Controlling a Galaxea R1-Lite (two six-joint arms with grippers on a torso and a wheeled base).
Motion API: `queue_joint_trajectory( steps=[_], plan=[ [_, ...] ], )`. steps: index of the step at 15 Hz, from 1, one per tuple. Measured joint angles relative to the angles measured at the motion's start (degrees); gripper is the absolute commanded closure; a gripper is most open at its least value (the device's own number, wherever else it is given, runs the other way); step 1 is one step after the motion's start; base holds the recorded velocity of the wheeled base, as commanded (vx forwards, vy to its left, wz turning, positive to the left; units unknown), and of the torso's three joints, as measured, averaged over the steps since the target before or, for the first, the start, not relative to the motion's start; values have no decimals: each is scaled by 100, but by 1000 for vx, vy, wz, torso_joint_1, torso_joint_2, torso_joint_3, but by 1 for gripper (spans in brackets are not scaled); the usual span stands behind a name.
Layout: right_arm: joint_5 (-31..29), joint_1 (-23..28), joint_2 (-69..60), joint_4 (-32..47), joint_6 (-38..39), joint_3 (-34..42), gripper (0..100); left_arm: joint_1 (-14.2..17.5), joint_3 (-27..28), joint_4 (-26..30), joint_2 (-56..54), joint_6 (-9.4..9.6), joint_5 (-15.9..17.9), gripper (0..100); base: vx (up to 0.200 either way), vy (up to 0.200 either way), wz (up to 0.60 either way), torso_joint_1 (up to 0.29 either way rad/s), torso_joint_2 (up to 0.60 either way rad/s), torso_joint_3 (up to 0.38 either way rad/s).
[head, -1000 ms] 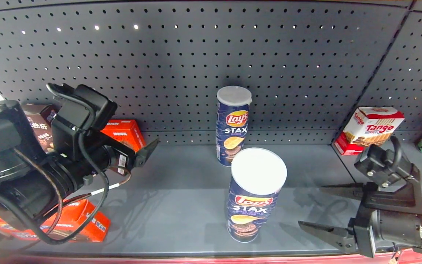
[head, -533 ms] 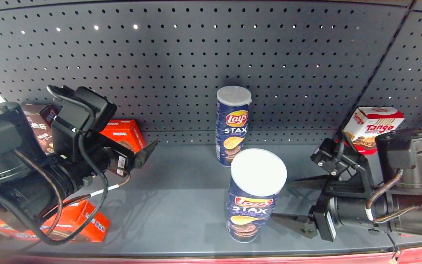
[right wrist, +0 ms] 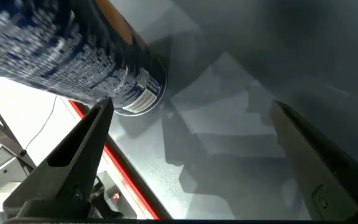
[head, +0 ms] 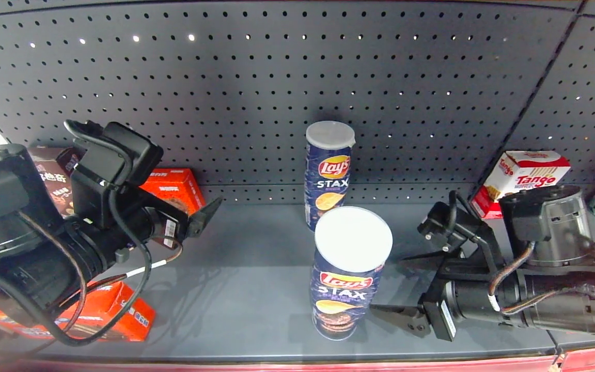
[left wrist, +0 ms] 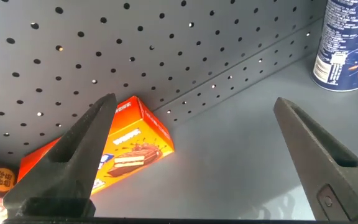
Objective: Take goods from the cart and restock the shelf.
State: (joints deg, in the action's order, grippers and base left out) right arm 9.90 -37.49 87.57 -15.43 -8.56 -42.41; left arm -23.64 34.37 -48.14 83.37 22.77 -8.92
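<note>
**Shelf bay, listed left to right**

- Dark brown carton [head: 52,173], far left, against the perforated grey back panel [head: 277,77].
- Two orange rectangular cartons: one at the back [head: 176,187], one lying at the front edge [head: 109,310].
- Left gripper [left wrist: 192,102]: black fingers spread wide and holding nothing. It hovers over the grey metal shelf deck [head: 246,279], near the rear orange carton.
- Rear dark-blue cylindrical crisp can with translucent lid [head: 329,175]: upright, close to the back panel.
- Front dark-blue cylindrical crisp can with white lid [head: 347,274]: upright on the deck near the front edge, directly ahead of the rear can.
- Right gripper [head: 388,284]: fingers spread and empty, lying low on the deck. The front can stands outside them, just beside the nearer finger; contact cannot be told.
- White-and-red wafer box [head: 523,181], right rear, tilted.

**Step in hand (judged):** the front can is already set down and let go, and its place in the row is being finished.

**Next move (judged):** the right arm must back out without clipping the tall, easily toppled can, then go to the cart for more stock.
</note>
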Motion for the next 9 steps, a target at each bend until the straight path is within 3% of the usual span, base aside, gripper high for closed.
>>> queue_joint_trajectory(
  steps=[9],
  plan=[
    [-7, -151, 26, -11, 0, -65, 0, 5, 2, 0, -10, 0, 0, 0, 0, 0, 0, 0, 0, 0]
  ],
)
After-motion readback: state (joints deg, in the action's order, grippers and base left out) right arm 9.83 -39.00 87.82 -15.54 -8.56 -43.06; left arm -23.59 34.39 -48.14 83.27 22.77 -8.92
